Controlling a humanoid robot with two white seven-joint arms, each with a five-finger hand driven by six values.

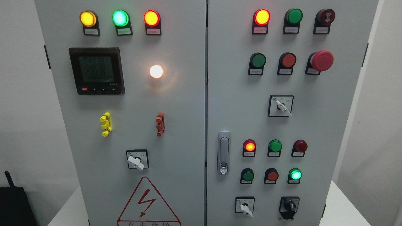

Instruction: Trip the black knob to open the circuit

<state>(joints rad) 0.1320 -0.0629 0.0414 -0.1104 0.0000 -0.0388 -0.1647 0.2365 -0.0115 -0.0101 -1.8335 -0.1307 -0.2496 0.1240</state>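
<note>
No robot hand of yours appears in this head view, so you cannot tell whether either is spread, pressed together or pinching anything.

Nearest, at the lower edge of the right door, sits the black knob (289, 206) on its black plate, its pointer standing close to upright; which setting that marks cannot be read from here. Just to its left is a white selector switch (245, 208), handle tilted down to the right. Above them stand two rows of lamps and buttons, including a lit green lamp (295, 174) and a lit red lamp (249, 146), with the door latch (223, 152) to the left.

On the left door you see the warning triangle (147, 204), another white selector (136, 161), then the meter (96, 70) and a glowing white lamp (156, 71) higher up.

The knob's pose would suit either a circuit yet to be tripped or one already opened. Any turn would call for a pinch on the narrow knob, clear of the white selector.
</note>
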